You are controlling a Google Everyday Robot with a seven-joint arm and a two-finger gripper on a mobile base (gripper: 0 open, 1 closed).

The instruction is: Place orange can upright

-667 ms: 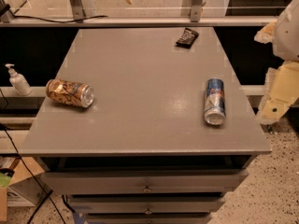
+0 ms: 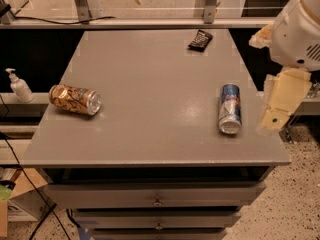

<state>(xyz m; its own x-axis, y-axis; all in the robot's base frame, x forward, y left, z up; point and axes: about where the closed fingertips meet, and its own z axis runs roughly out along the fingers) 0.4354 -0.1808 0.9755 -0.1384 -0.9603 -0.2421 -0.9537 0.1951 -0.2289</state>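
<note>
The orange can point(image 2: 75, 99) lies on its side near the counter's point(image 2: 150, 144) left edge; the gripper point(image 2: 276, 115) hangs beyond the right edge, and I cannot tell how far open it is.

Nothing is readable on orange can point(image 2: 75, 99), blue can point(image 2: 230, 108), or end effector point(image 2: 278, 106) at right.

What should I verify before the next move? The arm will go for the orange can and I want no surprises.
1. Short orange-gold drink can upright: not ok, it lies on its side near the grey table's left edge.
2. Claw near that can: not ok, it hangs off the table's right side.
3. Slim blue-and-silver can out of the way: not ok, it lies roughly between them.
4. Small dark packet apart from both cans: ok, at the far edge.
</note>
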